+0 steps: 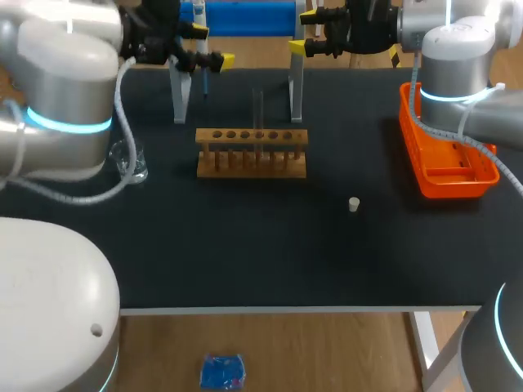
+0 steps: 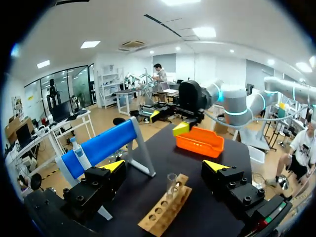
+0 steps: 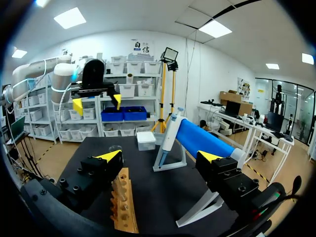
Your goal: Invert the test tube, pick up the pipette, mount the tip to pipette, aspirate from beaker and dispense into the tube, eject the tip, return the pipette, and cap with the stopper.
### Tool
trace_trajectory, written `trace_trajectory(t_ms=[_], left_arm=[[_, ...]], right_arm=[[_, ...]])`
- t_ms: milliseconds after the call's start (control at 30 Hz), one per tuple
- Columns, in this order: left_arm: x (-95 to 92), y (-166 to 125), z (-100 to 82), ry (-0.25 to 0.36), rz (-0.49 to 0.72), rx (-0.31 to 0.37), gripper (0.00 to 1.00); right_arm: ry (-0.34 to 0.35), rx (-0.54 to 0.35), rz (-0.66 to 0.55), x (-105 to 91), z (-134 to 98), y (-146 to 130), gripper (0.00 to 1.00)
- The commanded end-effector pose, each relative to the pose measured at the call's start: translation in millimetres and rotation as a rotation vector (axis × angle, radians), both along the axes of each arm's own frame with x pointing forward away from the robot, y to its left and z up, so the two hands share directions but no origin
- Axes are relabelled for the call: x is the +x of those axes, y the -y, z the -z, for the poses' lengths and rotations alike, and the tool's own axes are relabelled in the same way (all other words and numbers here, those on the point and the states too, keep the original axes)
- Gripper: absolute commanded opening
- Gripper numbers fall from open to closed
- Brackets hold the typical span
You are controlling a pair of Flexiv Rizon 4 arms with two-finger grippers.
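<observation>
Black tabletop from overhead is carrying a clear glass test tube [image 1: 260, 110] standing in the wooden rack [image 1: 252, 153], while the blue-barrelled pipette [image 1: 245, 16] is sitting on its white stand [image 1: 296, 94] and the small white stopper [image 1: 353, 204] is lying loose, so nearly every step looks left to do. From the left wrist, the left gripper [image 2: 165, 167] is gaping wide and empty, the tube mouth-up just ahead. From the right wrist, the right gripper [image 3: 159, 157] is likewise spread wide, holding nothing.
</observation>
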State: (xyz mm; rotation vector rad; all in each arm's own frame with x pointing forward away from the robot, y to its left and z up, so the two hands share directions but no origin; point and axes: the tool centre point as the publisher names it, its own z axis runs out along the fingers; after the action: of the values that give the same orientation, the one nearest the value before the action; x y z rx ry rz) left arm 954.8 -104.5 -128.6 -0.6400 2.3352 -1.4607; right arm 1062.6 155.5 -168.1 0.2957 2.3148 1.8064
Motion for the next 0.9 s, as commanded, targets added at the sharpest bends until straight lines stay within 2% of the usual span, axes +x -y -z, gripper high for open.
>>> trace_trajectory(t_ms=[33,167,367,500,900], left_arm=[[-35.7,2,11.5,0.04,-0.068,0.003,1.0],[-42.0,8,28.1,0.053,-0.079,-0.001,1.0],[-40.8,14,52.3,0.055,-0.072,-0.035,1.0],[-35.0,17,67.3,0.047,-0.062,-0.037,1.0],[-15.0,11,93.7,0.025,0.002,-0.04,1.0]], right_arm=[[-0.003,-0.003,-0.003,0.6,-1,1,1.0],[-0.003,-0.003,-0.003,0.6,-1,1,1.0],[-0.003,-0.003,-0.003,0.6,-1,1,1.0],[-0.003,-0.003,-0.003,0.6,-1,1,1.0],[-0.003,-0.003,-0.003,0.6,-1,1,1.0]])
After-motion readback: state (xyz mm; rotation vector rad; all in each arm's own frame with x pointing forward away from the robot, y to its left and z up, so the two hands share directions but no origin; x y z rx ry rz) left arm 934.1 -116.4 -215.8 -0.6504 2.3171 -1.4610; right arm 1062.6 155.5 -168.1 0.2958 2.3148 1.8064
